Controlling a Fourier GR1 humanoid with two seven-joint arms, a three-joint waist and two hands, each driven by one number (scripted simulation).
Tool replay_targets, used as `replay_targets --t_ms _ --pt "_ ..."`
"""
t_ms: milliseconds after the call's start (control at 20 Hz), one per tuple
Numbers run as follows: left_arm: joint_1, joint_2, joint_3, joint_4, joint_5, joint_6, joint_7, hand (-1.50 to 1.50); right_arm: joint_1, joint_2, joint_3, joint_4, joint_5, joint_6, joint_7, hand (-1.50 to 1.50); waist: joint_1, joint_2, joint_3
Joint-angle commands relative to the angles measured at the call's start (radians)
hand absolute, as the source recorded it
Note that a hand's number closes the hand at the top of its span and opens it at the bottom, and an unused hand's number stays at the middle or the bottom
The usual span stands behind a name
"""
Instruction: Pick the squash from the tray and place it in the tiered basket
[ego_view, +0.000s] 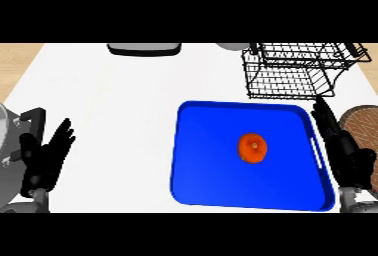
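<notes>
An orange squash (252, 148) lies a little right of the middle of the blue tray (203, 175). The black wire tiered basket (295, 70) stands at the back right, just beyond the tray's far edge. My right hand (341, 142) is along the tray's right rim, fingers straight and pointing toward the basket, holding nothing. Its fingertips are close to the basket's front corner. My left hand (48, 155) rests open at the lower left, fingers up, far from the tray.
A grey container (144, 49) sits at the counter's back edge, with a pale round object (232, 46) beside it. A brown round mat (365, 125) lies at the right edge, behind my right hand. The white counter (111, 100) spreads left of the tray.
</notes>
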Motion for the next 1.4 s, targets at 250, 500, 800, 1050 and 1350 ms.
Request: replay_targets --t_ms 250,500,800,1050,1350 --pt "-0.176 -0.063 -0.067 -0.150 -0.091 0.051 -0.161 0.00 -0.236 0.154 -0.108 -0.040 -0.479 0.326 -0.145 1.50 0.015 0.033 0.020" --pt "-0.182 -0.120 -0.122 -0.161 -0.113 0.068 -0.163 0.00 -0.212 0.212 -0.136 0.146 -0.728 0.506 -0.028 -1.50 0.020 0.054 0.019" --pt "-0.174 -0.186 -0.188 -0.168 -0.185 0.137 -0.162 0.00 -0.219 -0.013 -0.269 0.301 -0.931 1.015 -0.056 -1.50 -0.004 0.046 0.012" --pt "-0.171 -0.172 -0.173 -0.196 -0.187 0.144 -0.135 0.00 -0.268 -0.271 -0.354 0.293 -0.723 1.178 -0.073 -1.50 -0.010 0.038 0.009" --pt "-0.114 -0.196 -0.197 -0.191 -0.209 0.166 -0.177 0.00 -0.356 -0.420 -0.390 0.066 -0.385 1.249 -0.103 -1.50 -0.013 0.029 0.008"
